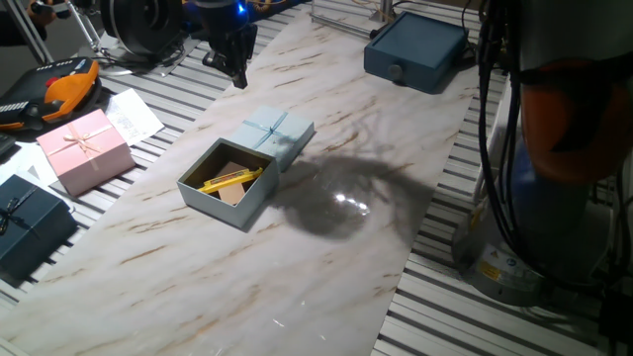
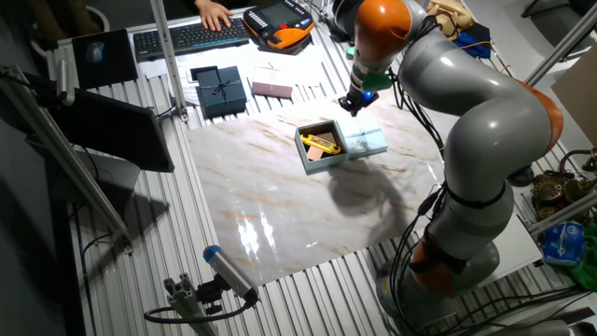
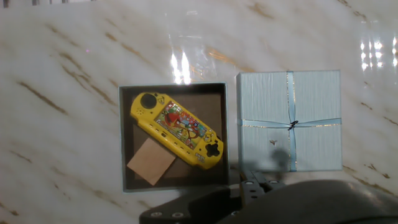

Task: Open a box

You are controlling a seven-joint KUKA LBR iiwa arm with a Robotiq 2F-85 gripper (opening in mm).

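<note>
- Your box (image 1: 226, 184) sits open near the middle of the marble worktop (image 1: 297, 287), brown inside showing, with a yellow handheld game console (image 3: 176, 129) and a small tan card (image 3: 151, 161) lying in it.
- The lid (image 3: 290, 120) rests flat, bow up, just beside the box's side wall, maybe touching it.
- Looks like the job is done, so the risk now is in pulling away: dip low over the lid and you could nudge it back against the box or shove both across the slick marble.
- The gripper (image 1: 234, 54) hangs above the box and lid, clear of both, touching nothing and carrying nothing.
- I cannot tell how wide its fingers stand; they are dark and blurred in every view.
</note>
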